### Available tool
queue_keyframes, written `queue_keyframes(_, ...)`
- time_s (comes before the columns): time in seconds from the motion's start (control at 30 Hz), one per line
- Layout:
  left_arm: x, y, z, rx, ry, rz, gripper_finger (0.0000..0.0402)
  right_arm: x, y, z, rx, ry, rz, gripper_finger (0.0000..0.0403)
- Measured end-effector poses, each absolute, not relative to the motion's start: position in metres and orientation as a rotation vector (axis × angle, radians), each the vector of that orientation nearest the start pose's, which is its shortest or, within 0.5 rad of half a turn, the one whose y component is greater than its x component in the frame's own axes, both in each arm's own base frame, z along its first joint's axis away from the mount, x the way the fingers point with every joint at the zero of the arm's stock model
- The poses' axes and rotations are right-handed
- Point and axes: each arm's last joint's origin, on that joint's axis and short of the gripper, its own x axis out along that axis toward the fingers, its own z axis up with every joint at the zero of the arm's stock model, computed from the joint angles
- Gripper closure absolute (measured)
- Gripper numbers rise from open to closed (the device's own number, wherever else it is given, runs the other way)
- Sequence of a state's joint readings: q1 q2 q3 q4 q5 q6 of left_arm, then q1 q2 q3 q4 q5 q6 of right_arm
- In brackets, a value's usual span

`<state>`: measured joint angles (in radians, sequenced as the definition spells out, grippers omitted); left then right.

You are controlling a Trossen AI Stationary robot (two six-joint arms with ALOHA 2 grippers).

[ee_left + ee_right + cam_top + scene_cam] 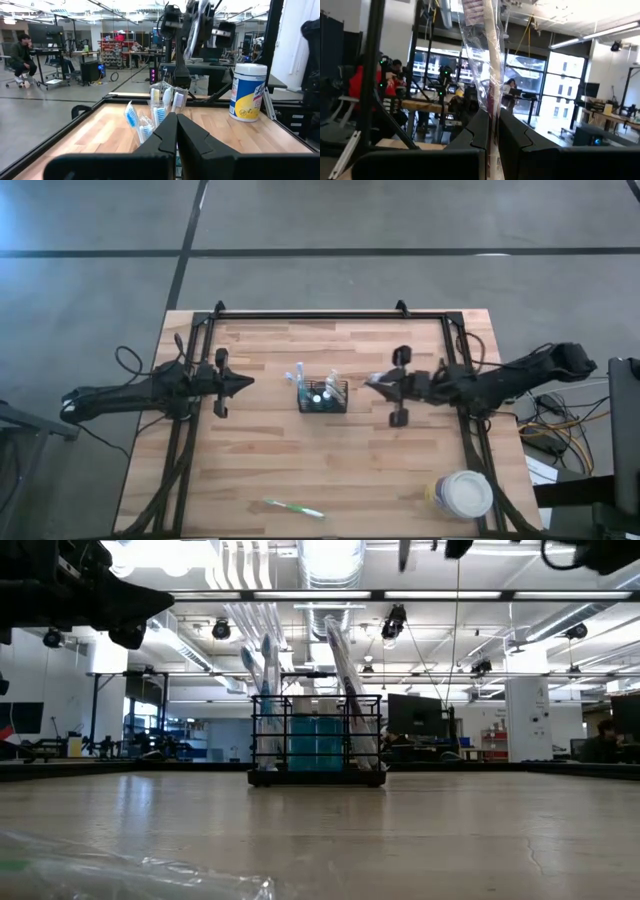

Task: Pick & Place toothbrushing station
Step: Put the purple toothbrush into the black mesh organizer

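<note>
Holding a wrapped toothbrush in the right gripper, jaws pinching it, just right of the caddy at frame centre.
We see the left gripper pressed shut & empty, left of the caddy, farther off than the right one. Brush's long axis runs along the fingers in the right wrist view; high view barely shows it. Green toothbrush lies at lower centre.

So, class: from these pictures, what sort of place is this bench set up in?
Most likely a big open robotics lab or workshop. Bare ducts and strip lights run overhead, rows of desks with monitors fill the floor, and a person sits at a workstation beyond the wooden table.
</note>
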<state>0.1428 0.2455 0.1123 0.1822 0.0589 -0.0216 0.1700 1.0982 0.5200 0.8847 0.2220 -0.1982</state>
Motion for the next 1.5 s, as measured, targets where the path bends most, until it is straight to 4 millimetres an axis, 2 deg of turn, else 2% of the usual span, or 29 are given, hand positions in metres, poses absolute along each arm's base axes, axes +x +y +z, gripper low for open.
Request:
queue_keyframes(0.23, 0.110, 0.014, 0.199, -0.007, -0.046, 0.083, 0.0392, 0.253, 0.019, 0.246, -0.066, -0.281, -0.101, 0.0390)
queue_keyframes(0.67, 0.110, 0.014, 0.199, -0.006, -0.044, 0.084, 0.0392, 0.282, 0.018, 0.194, 0.014, -0.209, -0.144, 0.0390)
queue_keyframes(1.0, 0.110, 0.014, 0.199, -0.009, -0.044, 0.083, 0.0392, 0.291, 0.016, 0.161, 0.048, -0.125, -0.235, 0.0390)
queue_keyframes(1.5, 0.110, 0.014, 0.197, -0.009, -0.027, 0.084, 0.0392, 0.296, 0.015, 0.130, 0.108, -0.054, -0.281, 0.0390)
